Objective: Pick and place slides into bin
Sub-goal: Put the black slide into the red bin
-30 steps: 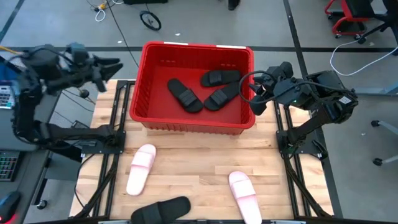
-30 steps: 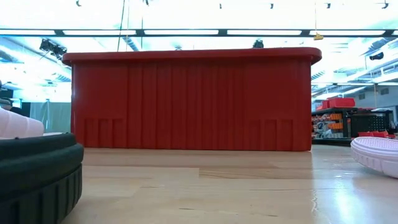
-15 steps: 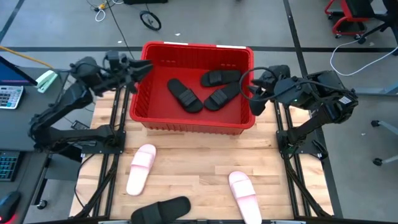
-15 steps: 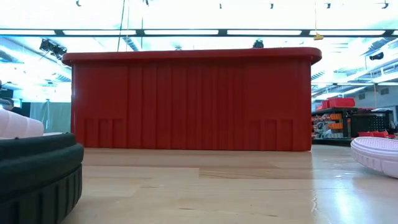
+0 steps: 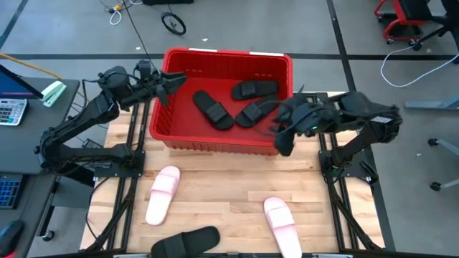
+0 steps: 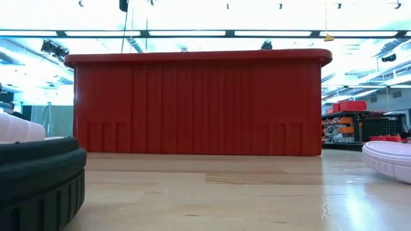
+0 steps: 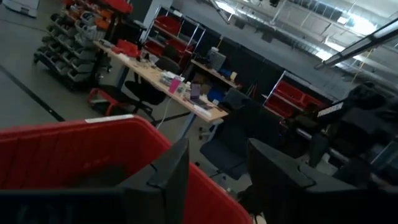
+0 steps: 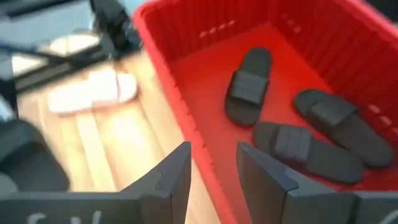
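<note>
Three black rubber slides [image 5: 214,109] are lying in the large red ribbed plastic bin [image 5: 224,144]. The right gripper [image 5: 276,133] is hovering over the bin's near right corner, fingers parted and empty. The left gripper [image 5: 172,81] is hanging at its far left rim, fingers likewise open and empty.

high view straight down; low view level, tabletop, close; both share bin [image 5: 215,136]

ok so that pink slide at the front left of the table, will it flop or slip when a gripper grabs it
The pink slide looks thick-soled and moulded, so it probably holds its shape rather than drooping. It lies flat on the wooden table, so it is unlikely to roll or tip. Its smooth, rounded surface might slip in narrow fingers; the strap seems the surer hold.
</note>
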`<state>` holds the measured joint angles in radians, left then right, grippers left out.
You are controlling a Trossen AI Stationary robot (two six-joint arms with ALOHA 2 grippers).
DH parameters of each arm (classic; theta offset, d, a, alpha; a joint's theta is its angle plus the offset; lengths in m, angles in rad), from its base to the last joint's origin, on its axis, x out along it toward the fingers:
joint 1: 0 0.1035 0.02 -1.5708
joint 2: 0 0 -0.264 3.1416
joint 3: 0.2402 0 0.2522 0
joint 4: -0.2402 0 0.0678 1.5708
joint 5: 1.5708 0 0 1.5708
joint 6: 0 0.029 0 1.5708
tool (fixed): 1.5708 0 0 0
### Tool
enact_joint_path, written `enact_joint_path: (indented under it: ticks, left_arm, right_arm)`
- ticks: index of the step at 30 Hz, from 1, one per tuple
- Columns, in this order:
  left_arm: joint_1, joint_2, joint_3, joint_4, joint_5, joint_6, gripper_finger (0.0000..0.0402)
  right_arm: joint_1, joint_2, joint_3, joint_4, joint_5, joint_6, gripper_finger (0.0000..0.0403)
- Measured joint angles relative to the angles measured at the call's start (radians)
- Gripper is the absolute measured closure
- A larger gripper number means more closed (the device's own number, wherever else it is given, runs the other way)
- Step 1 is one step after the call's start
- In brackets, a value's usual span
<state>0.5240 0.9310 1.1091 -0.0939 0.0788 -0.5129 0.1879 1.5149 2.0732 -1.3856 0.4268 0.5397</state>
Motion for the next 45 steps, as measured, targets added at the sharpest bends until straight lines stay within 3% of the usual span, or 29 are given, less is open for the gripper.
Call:
enact_joint_path:
  ticks: [3, 10, 15, 26, 31, 38, 45]
  left_arm:
    - [0.000, 0.003, 0.000, -0.017, 0.000, -0.004, 0.0235]
    - [-0.002, 0.005, 0.000, -0.022, 0.001, -0.030, 0.0241]
    - [-0.022, 0.005, 0.000, -0.024, 0.004, -0.052, 0.0240]
    - [-0.031, 0.005, 0.000, -0.034, 0.005, -0.053, 0.0239]
    - [-0.031, 0.005, 0.000, -0.034, 0.005, -0.053, 0.0239]
    - [-0.031, 0.005, 0.000, -0.034, 0.004, -0.055, 0.0239]
    - [-0.031, 0.005, 0.000, -0.039, 0.005, -0.052, 0.0239]
  right_arm:
    - [-0.006, 0.026, -0.039, 0.074, -0.107, -0.035, 0.0269]
    - [-0.060, 0.090, -0.129, 0.394, -0.572, 0.019, 0.0269]
    - [-0.073, 0.152, -0.195, 0.518, -0.705, 0.140, 0.0269]
    - [0.086, 0.321, -0.371, 0.980, -0.745, 0.479, 0.0269]
    - [0.149, 0.432, -0.388, 1.156, -0.622, 0.613, 0.0269]
    - [0.231, 0.601, -0.388, 1.573, -0.535, 0.854, 0.0269]
    - [0.283, 0.688, -0.388, 1.595, -0.433, 0.935, 0.0269]
